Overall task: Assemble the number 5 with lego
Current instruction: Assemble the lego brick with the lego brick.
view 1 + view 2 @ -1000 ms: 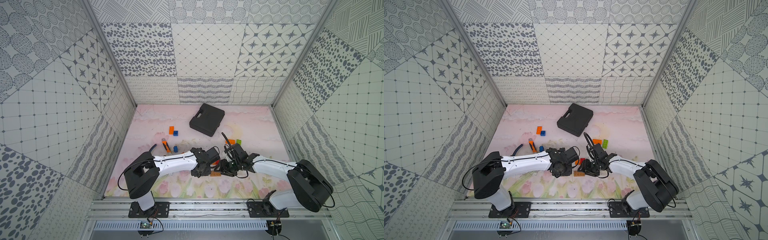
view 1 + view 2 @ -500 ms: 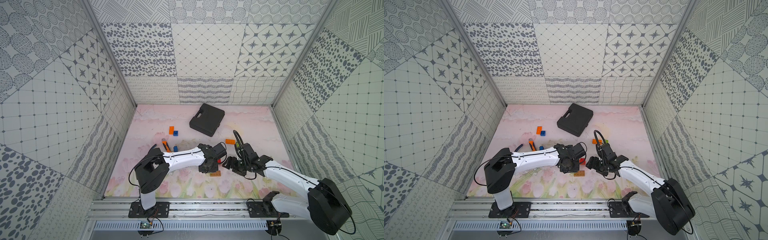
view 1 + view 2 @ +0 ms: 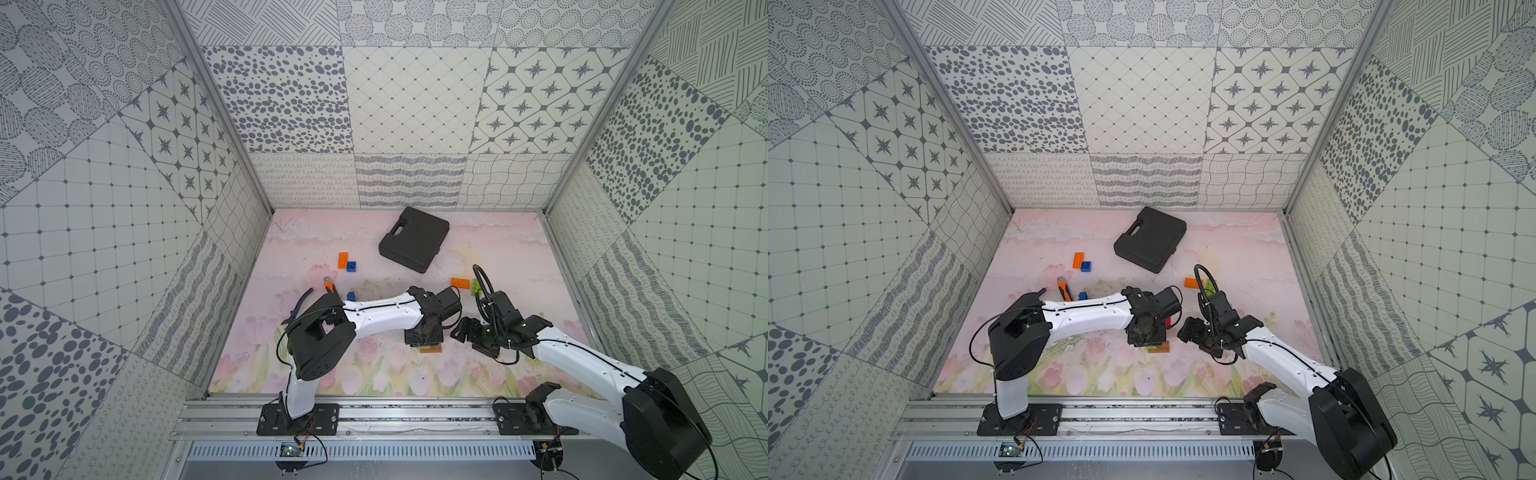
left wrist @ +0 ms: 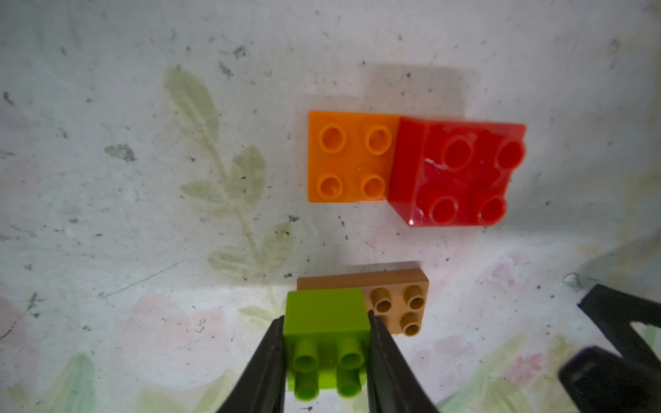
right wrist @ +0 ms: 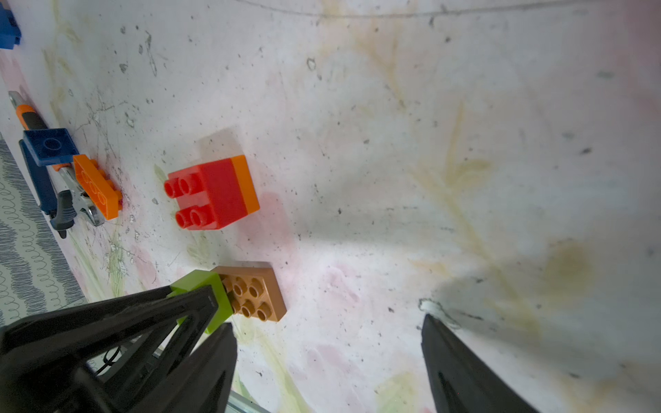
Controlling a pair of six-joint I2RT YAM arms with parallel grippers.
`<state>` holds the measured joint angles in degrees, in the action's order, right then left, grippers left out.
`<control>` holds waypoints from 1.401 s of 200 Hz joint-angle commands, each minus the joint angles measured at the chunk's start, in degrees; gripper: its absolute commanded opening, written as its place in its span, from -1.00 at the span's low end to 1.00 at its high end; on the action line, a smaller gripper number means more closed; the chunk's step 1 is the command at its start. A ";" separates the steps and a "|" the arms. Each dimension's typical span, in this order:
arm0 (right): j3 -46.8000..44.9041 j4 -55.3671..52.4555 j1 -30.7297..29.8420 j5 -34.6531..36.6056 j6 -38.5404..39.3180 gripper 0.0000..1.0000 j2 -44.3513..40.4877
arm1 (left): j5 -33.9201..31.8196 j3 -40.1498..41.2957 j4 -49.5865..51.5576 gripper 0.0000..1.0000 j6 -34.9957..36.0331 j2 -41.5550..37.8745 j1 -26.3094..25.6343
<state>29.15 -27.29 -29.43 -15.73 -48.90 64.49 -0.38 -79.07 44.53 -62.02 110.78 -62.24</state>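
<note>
The right arm [image 3: 582,361] has backed off the bricks, its right gripper [image 5: 329,357] now spread wide and empty. The shut case [image 3: 415,239] lies by the table's [image 3: 498,249] back edge. Near the front edge, the left gripper [image 4: 325,320] clamps a green brick [image 4: 327,304] on a brown brick [image 4: 397,307]. Just beside, a red brick [image 4: 461,171] tops an orange brick [image 4: 348,157].

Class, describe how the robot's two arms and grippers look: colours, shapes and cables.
The left arm and right arm have white shells, bulky black joint housings and thin black cables running along them; a thicker black cable loops above the right wrist. The left gripper and right gripper have black, tapering fingers.
</note>
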 commanded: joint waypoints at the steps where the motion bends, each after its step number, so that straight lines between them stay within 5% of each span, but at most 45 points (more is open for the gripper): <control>1: -0.40 0.79 0.38 -0.36 1.12 0.72 -0.11 | 0.01 0.29 2.13 -0.53 -2.16 1.45 -0.26; 129: -1.71 2.13 0.60 -0.90 1.00 0.76 1.44 | -4.64 2.13 4.96 -0.55 -6.76 -0.23 -2.05; 280: -1.90 1.71 1.85 2.12 -0.04 0.84 0.47 | -1.60 6.14 3.55 -0.61 -8.29 11.42 -0.78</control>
<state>27.94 -25.96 -28.16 -15.62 -48.64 65.60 -2.52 -76.97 42.59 -68.47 113.25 -64.03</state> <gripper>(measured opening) 0.916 0.353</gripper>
